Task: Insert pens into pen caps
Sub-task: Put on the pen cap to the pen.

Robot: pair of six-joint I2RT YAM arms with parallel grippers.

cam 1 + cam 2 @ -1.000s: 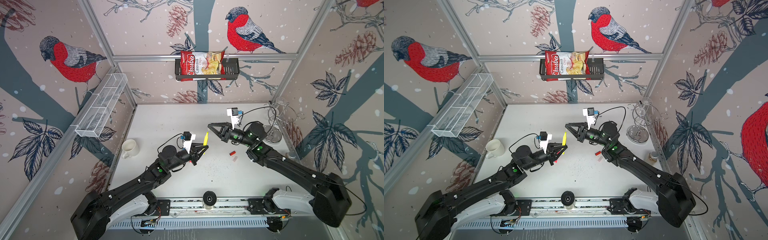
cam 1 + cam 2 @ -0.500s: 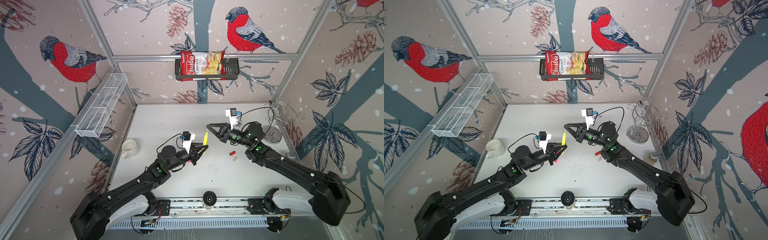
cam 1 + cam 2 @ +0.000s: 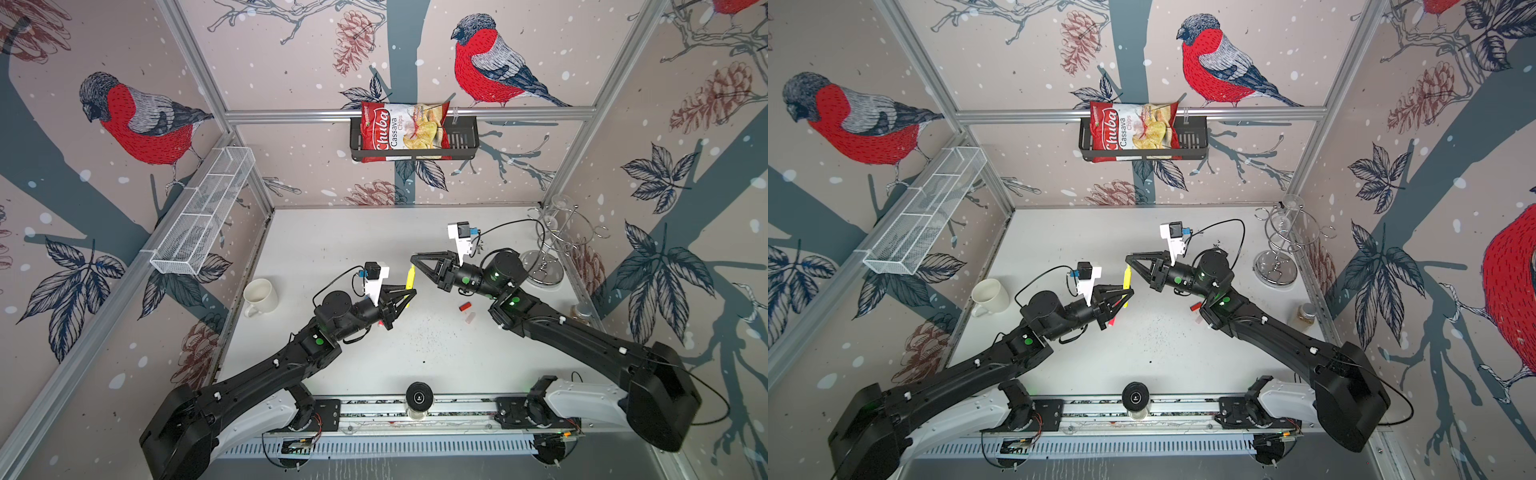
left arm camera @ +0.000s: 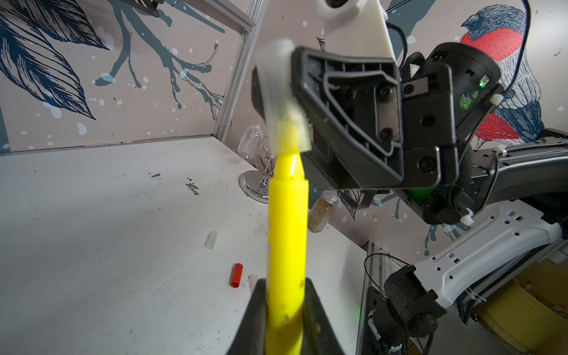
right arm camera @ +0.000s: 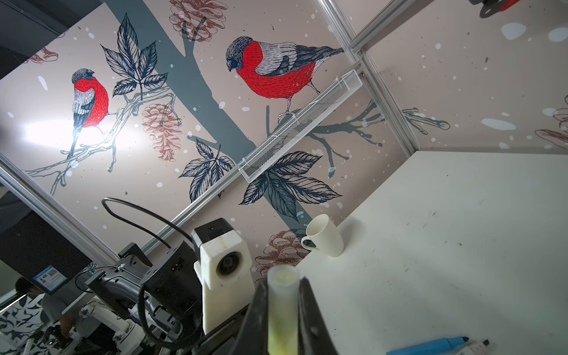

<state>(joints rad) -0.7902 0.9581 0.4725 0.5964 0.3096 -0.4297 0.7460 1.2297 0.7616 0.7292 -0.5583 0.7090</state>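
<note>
Left gripper [image 3: 411,293] clamps the yellow pen [image 3: 410,277], tip toward the right gripper [image 3: 414,259], which pinches a translucent cap [image 4: 283,101] partly over the nib, axes nearly aligned.

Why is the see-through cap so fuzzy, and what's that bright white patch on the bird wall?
In the left wrist view the translucent whitish pen cap sits close to the lens and blurs; in the right wrist view bright glare washes out the bird-printed wallpaper.

Top views high overhead, sharing table [image 3: 332,232], wrist views close-up
</note>
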